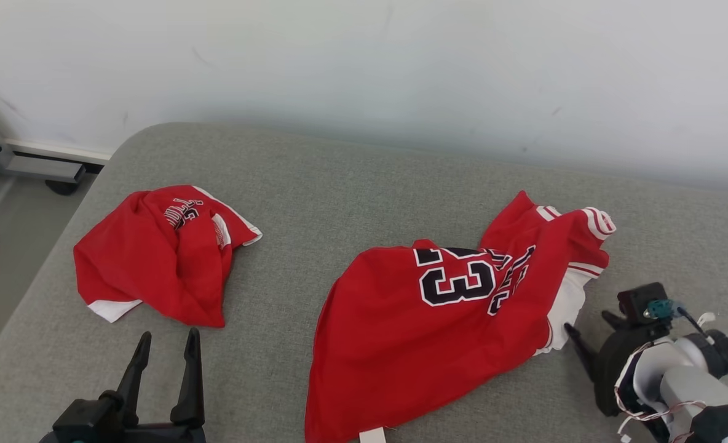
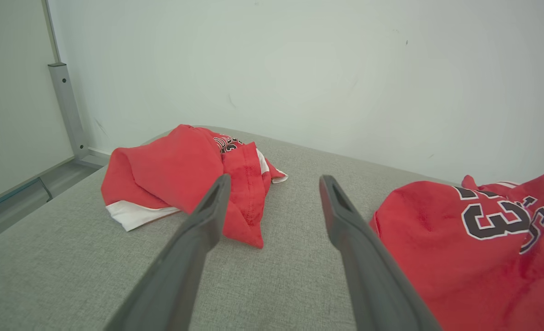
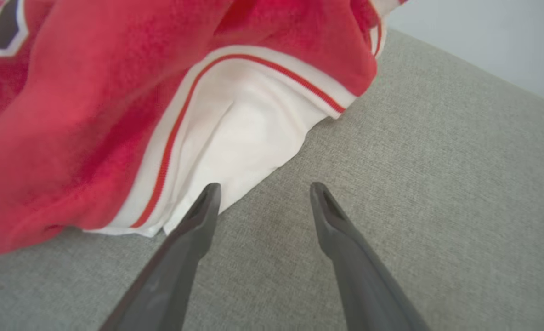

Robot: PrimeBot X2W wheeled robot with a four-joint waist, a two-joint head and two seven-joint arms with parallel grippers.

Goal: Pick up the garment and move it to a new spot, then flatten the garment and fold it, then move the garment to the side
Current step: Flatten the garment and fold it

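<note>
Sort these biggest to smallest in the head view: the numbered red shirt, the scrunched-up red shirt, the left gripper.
1. numbered red shirt
2. scrunched-up red shirt
3. left gripper, nearest the camera and partly cut off, so less sure

Rumpled jersey [image 1: 401, 351] (red) on cushion [image 1: 339, 184]
</note>
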